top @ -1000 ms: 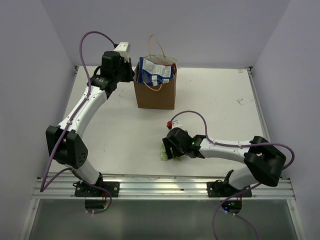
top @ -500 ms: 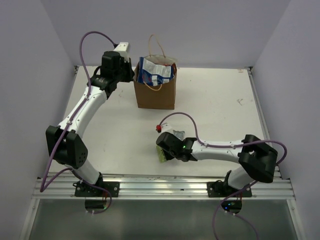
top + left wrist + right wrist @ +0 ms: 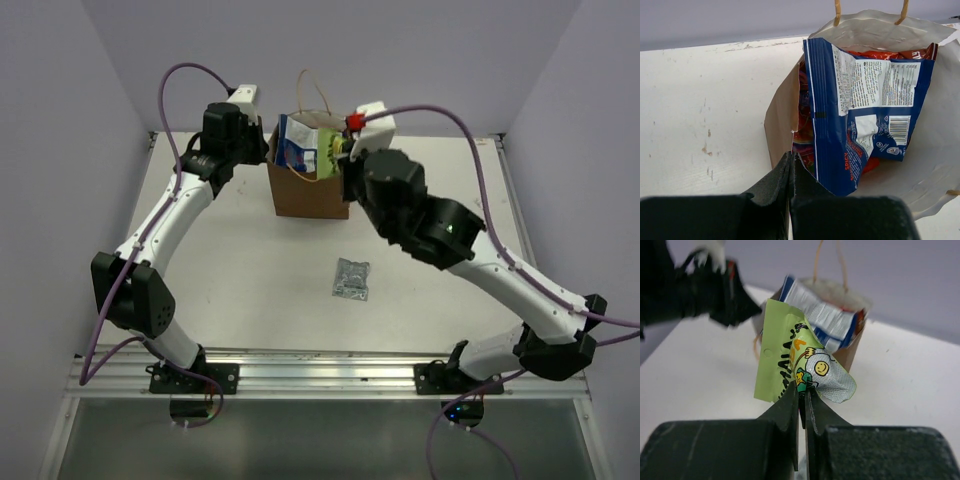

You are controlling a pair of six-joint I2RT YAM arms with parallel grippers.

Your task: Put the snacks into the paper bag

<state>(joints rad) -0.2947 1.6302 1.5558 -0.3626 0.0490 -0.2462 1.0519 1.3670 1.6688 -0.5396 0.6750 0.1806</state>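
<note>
Right gripper point(image 3: 801, 400) pinches yellow-green pkt point(image 3: 795, 365) at paper bag point(image 3: 310, 195) mouth – left gripper point(image 3: 791, 165) nips bag's left wall. Inside: blue-white pkt point(image 3: 865, 100), red pkts point(image 3: 880, 52).

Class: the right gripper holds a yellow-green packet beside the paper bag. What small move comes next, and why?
Probably shift it over the open mouth of the paper bag before releasing. The right gripper is shut on the yellow-green packet, which in the top view hangs at the bag's right rim, not clearly above the opening.
</note>
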